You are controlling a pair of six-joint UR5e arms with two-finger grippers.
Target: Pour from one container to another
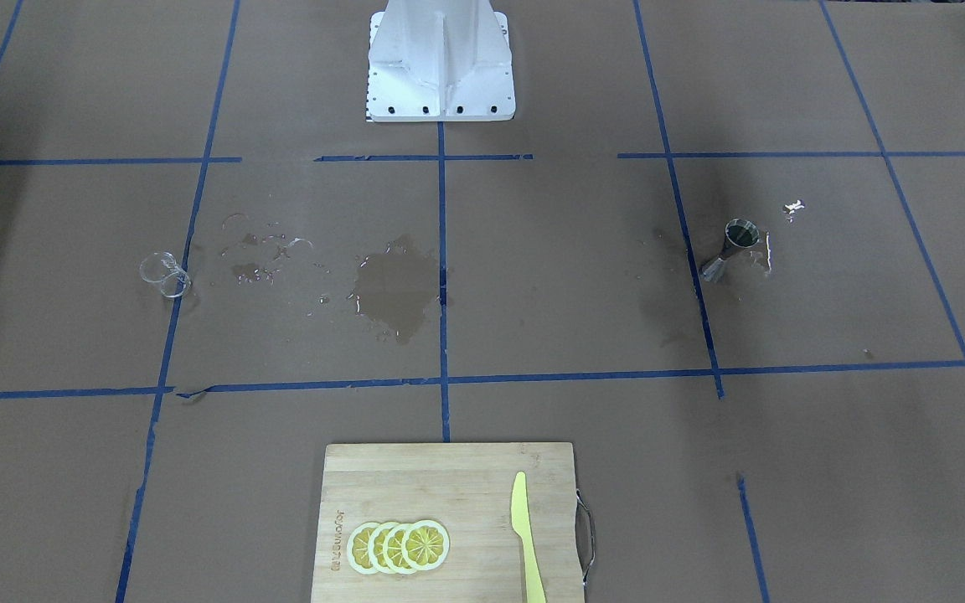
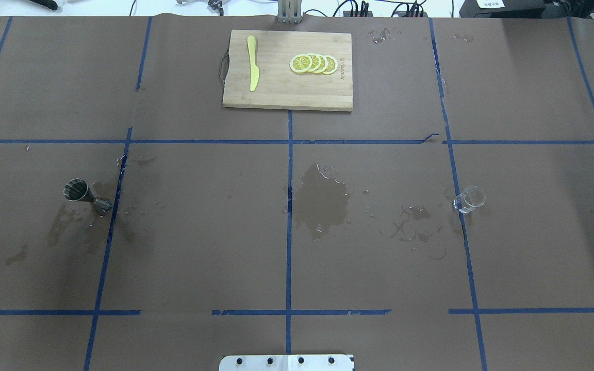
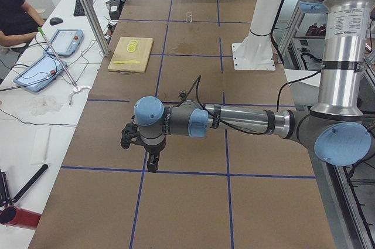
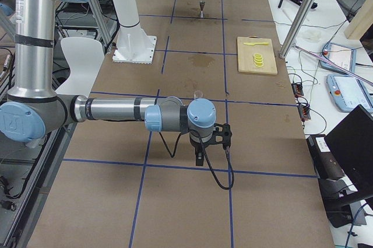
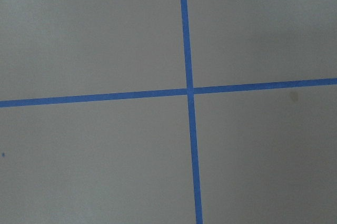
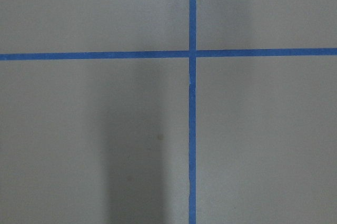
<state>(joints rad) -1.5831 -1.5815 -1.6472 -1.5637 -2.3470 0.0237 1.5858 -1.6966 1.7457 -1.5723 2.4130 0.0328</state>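
Note:
A small metal jigger (image 1: 734, 243) (image 2: 81, 193) stands on the brown table on the robot's left side, also far off in the exterior right view (image 4: 201, 7). A clear glass beaker (image 1: 166, 275) (image 2: 468, 199) stands on the robot's right side. My left gripper (image 3: 151, 161) points down over the table's near end in the exterior left view, far from the jigger. My right gripper (image 4: 199, 154) hangs likewise at the opposite end, well short of the beaker (image 4: 198, 94). I cannot tell whether either is open or shut. Both wrist views show only paper and blue tape.
A wet patch (image 2: 323, 201) darkens the paper at mid-table, with drops and stains towards the beaker and around the jigger. A wooden cutting board (image 2: 286, 93) at the operators' edge carries lemon slices (image 2: 313, 63) and a yellow knife (image 2: 252, 69). The robot's white base (image 1: 441, 67) stands opposite.

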